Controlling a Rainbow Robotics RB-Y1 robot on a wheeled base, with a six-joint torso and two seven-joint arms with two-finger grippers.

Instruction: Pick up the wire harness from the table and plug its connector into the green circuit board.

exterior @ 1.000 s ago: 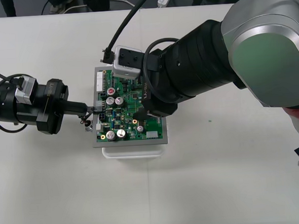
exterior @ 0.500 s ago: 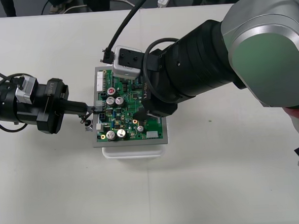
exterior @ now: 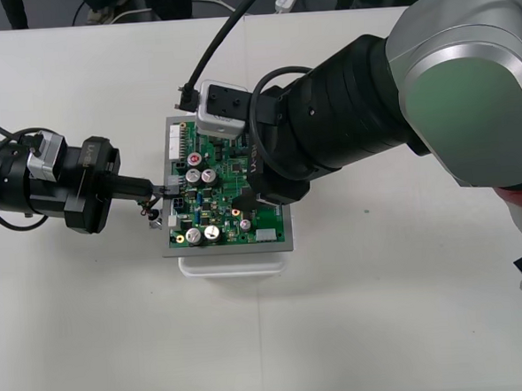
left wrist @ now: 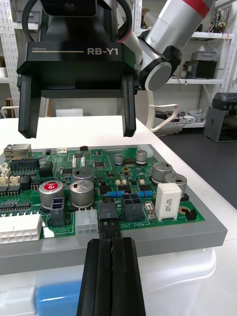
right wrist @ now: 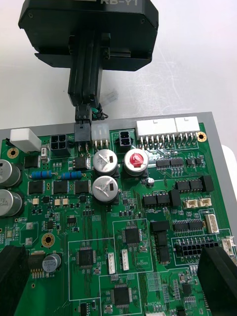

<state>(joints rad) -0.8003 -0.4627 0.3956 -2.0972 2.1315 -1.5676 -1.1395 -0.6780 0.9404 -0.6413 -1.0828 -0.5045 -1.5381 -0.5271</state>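
A green circuit board (exterior: pixel 227 173) on a white base (exterior: pixel 234 264) sits about midway between the worktop's (exterior: pixel 384 321) left and right edges, nearer its far edge. Open worktop lies along the near edge and toward both near corners.

The left gripper (exterior: pixel 161 194) lies level, coming in from the left to the board's left edge. Its fingers (left wrist: pixel 101 276) are pressed together on the black plug (left wrist: pixel 107 212) of the wire harness (exterior: pixel 150 216). The plug sits in the row of connectors along that edge, between a white connector (left wrist: pixel 86 223) and a black connector (left wrist: pixel 132 205). Whether it is fully seated cannot be told.

The right gripper (left wrist: pixel 79 132) hovers above the board's middle, fingers spread wide, touching nothing. The wrist views show those spread fingers, where the front view shows the arm's dark body over the board. The right wrist view shows short black and green wires (right wrist: pixel 100 114) bunched behind the plug. In the front view the rest of the harness hangs just beside the board's left edge.
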